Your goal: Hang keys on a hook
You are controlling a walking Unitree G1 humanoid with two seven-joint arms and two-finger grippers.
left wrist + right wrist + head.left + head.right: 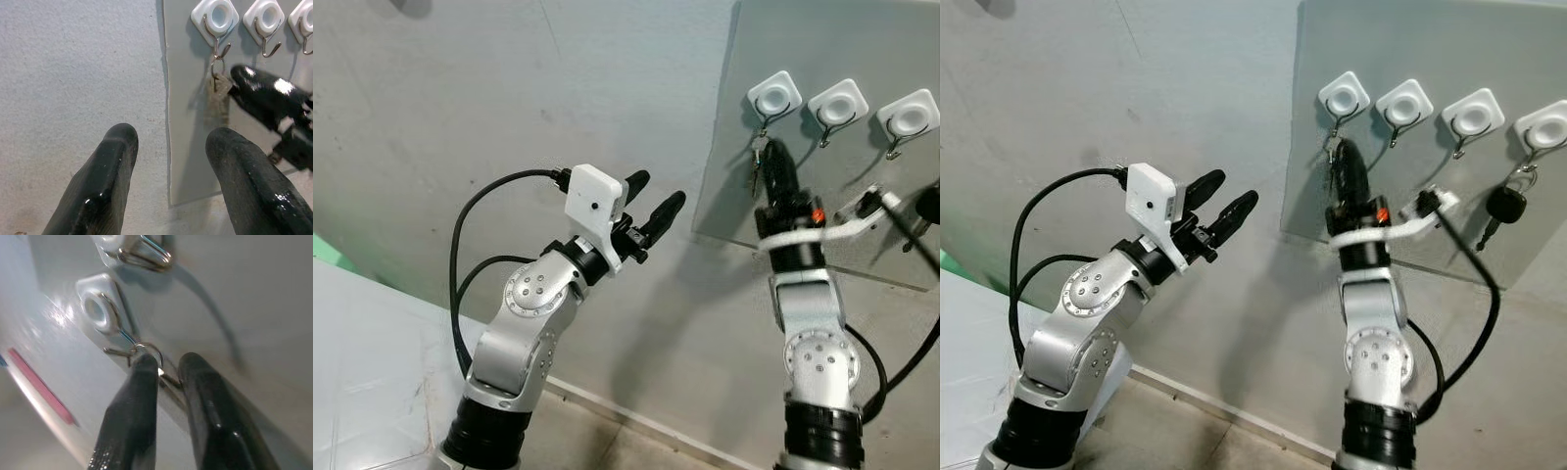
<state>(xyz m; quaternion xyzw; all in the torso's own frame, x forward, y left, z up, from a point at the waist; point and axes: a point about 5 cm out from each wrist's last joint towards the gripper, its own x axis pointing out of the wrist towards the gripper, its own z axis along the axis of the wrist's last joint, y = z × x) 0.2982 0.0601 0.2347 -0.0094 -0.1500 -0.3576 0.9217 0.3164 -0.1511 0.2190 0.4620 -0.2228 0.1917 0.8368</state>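
Note:
A grey board [729, 186] on the wall carries a row of white hooks. At its leftmost hook [773, 98] my right gripper [775, 157] reaches up at a slant, shut on the keys [218, 95]. In the right wrist view the key ring [149, 350] sits against the wire hook [115, 318], just above the two fingers [139, 382]. My left gripper [658, 191] is raised left of the board with its fingers open and nothing between them, pointing toward that hook [217, 41].
Two bare hooks [838, 101] [908, 113] follow to the right. A black car key [1503, 206] hangs from the fourth hook [1542, 125]. Plain grey wall spreads left of the board. A pale surface [362, 362] lies low at the left.

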